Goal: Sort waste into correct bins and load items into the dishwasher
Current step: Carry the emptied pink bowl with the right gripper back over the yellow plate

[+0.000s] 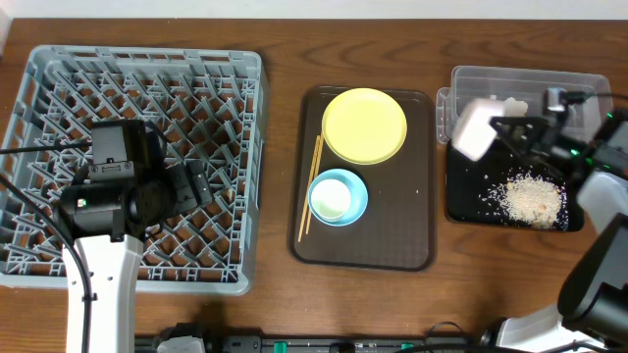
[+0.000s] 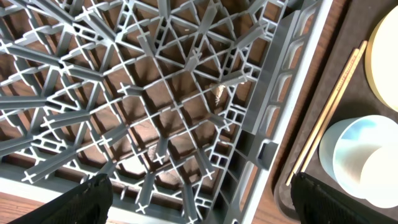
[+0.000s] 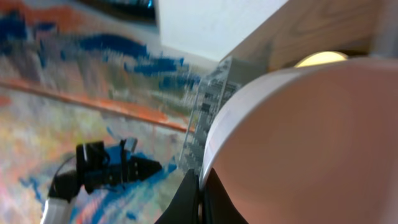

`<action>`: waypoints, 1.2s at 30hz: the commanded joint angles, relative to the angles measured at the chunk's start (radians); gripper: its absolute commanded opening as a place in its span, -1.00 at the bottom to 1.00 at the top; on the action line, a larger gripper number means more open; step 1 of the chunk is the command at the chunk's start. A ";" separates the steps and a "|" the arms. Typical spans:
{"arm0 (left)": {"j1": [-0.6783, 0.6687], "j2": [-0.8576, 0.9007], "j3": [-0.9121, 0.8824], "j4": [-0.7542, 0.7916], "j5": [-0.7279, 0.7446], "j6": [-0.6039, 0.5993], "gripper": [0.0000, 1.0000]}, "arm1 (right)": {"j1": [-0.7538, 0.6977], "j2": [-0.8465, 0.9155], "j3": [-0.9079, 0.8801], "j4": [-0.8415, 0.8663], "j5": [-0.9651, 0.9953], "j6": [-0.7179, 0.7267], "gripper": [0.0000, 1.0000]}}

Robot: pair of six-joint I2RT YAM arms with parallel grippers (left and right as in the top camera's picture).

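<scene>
My right gripper [image 1: 505,126] [image 3: 200,193] is shut on the rim of the white bowl [image 1: 473,127] [image 3: 298,143] and holds it tilted above the black tray [image 1: 461,201], where rice scraps [image 1: 533,199] lie. The clear tub [image 1: 530,76] stands behind it. My left gripper [image 1: 201,184] [image 2: 202,193] is open and empty over the front right part of the grey dish rack [image 1: 59,69] [image 2: 155,93]. The yellow plate [image 1: 364,126], chopsticks [image 1: 311,186] [image 2: 326,115] and light blue bowl [image 1: 355,186] [image 2: 348,140] with the small white cup [image 1: 332,200] [image 2: 379,174] in it sit on the brown serving tray. The wrapper and napkin are not visible.
The dark brown serving tray [image 1: 412,235] lies between the rack and the black tray. The wooden table shows around all of them. The left arm's body covers the rack's front middle.
</scene>
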 commanded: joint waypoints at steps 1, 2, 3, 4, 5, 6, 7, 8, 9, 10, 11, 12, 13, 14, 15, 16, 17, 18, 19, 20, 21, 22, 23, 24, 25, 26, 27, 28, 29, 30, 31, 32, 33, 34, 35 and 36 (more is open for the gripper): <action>0.005 0.001 0.022 -0.001 -0.005 -0.005 0.87 | 0.087 0.006 -0.001 0.142 -0.013 0.163 -0.98; 0.005 0.001 0.022 -0.001 -0.005 -0.005 0.87 | 0.111 0.006 -0.001 0.216 -0.008 0.206 -0.98; 0.005 0.001 0.022 -0.001 -0.005 -0.005 0.87 | 0.134 0.006 -0.001 0.293 -0.002 0.246 -0.98; 0.005 0.001 0.022 0.000 -0.005 -0.005 0.87 | 0.159 0.006 -0.001 0.367 0.008 0.278 -0.98; 0.005 0.001 0.022 0.000 -0.005 -0.005 0.87 | 0.188 0.006 -0.001 0.446 0.018 0.306 -0.98; 0.005 0.001 0.022 0.000 -0.005 -0.005 0.87 | 0.214 0.006 -0.001 0.507 0.027 0.325 -0.98; 0.005 0.001 0.022 0.000 -0.005 -0.005 0.87 | 0.240 0.006 -0.001 0.558 0.038 0.335 -0.98; 0.005 0.001 0.022 0.000 -0.005 -0.005 0.87 | 0.266 0.006 -0.001 0.598 0.050 0.336 -0.98; 0.005 0.001 0.022 0.000 -0.005 -0.005 0.87 | 0.291 0.006 -0.001 0.626 0.069 0.336 -0.98; 0.005 0.001 0.022 0.000 -0.005 -0.005 0.87 | 0.318 0.006 -0.001 0.644 0.098 0.336 -0.98; 0.005 0.001 0.022 0.000 -0.005 -0.005 0.87 | 0.339 0.006 -0.001 0.653 0.129 0.335 -0.98; 0.005 0.001 0.022 0.000 -0.005 -0.005 0.87 | 0.359 0.006 -0.001 0.653 0.169 0.334 -0.98; 0.005 0.001 0.022 0.000 -0.005 -0.005 0.87 | 0.377 0.006 -0.001 0.653 0.212 0.331 -0.98; 0.005 0.001 0.022 0.000 -0.005 -0.005 0.87 | 0.392 0.006 -0.001 0.653 0.261 0.327 -0.98; 0.005 0.001 0.022 0.000 -0.005 -0.005 0.87 | 0.406 0.006 -0.001 0.653 0.314 0.323 -0.98; 0.005 0.001 0.022 0.000 -0.005 -0.005 0.87 | 0.418 0.006 -0.001 0.653 0.370 0.318 -0.98; 0.005 0.001 0.022 -0.001 -0.005 -0.005 0.86 | 0.431 0.006 -0.001 0.653 0.438 0.310 -0.98; 0.005 0.001 0.022 -0.001 -0.005 -0.005 0.87 | 0.440 0.006 -0.001 0.653 0.494 0.305 -0.98; 0.005 0.001 0.022 -0.001 -0.005 -0.005 0.87 | 0.449 0.006 -0.001 0.653 0.551 0.298 -0.98; 0.005 0.001 0.022 -0.001 -0.005 -0.005 0.87 | 0.455 0.006 0.000 0.653 0.585 0.290 -0.98; 0.005 0.001 0.022 -0.001 -0.005 -0.005 0.87 | 0.463 0.006 0.001 0.652 0.615 0.275 -0.98; 0.005 0.001 0.022 -0.001 -0.005 -0.005 0.87 | 0.470 0.006 0.005 0.652 0.634 0.248 -0.97; 0.005 0.001 0.022 -0.001 -0.005 -0.005 0.87 | 0.476 0.006 0.008 0.649 0.645 0.218 -0.98; 0.005 0.001 0.022 0.000 -0.005 -0.005 0.87 | 0.481 0.006 0.013 0.641 0.651 0.192 -0.97; 0.005 0.001 0.022 0.000 -0.005 -0.005 0.87 | 0.485 0.006 0.020 0.628 0.652 0.172 -0.98; 0.005 0.001 0.022 0.000 -0.005 -0.005 0.86 | 0.488 0.006 0.030 0.605 0.651 0.151 -0.97; 0.005 0.001 0.022 0.000 -0.005 -0.005 0.87 | 0.491 0.006 0.040 0.581 0.650 0.132 -0.97; 0.005 0.001 0.022 -0.001 -0.005 -0.005 0.87 | 0.492 0.006 0.052 0.555 0.650 0.113 -0.97; 0.005 0.001 0.022 0.000 -0.005 -0.005 0.87 | 0.494 0.006 0.066 0.532 0.650 0.094 -0.98; 0.005 0.001 0.022 0.000 -0.005 -0.005 0.87 | 0.497 0.006 0.080 0.507 0.650 0.071 -0.97; 0.005 0.001 0.022 0.000 -0.005 -0.005 0.87 | 0.498 0.006 0.098 0.480 0.650 0.051 -0.97; 0.005 0.001 0.022 0.000 -0.005 -0.005 0.87 | 0.500 0.006 0.118 0.450 0.651 0.036 -0.98; 0.005 0.001 0.022 -0.001 -0.005 -0.005 0.87 | 0.502 0.006 0.141 0.420 0.651 0.018 -0.97; 0.005 0.001 0.022 -0.001 -0.005 -0.005 0.87 | 0.504 0.006 0.164 0.391 0.651 -0.001 -0.98; 0.005 0.001 0.022 -0.001 -0.005 -0.005 0.87 | 0.507 0.006 0.193 0.354 0.651 -0.021 -0.97; 0.005 0.001 0.022 -0.001 -0.005 -0.005 0.87 | 0.509 0.006 0.220 0.320 0.651 -0.038 -0.98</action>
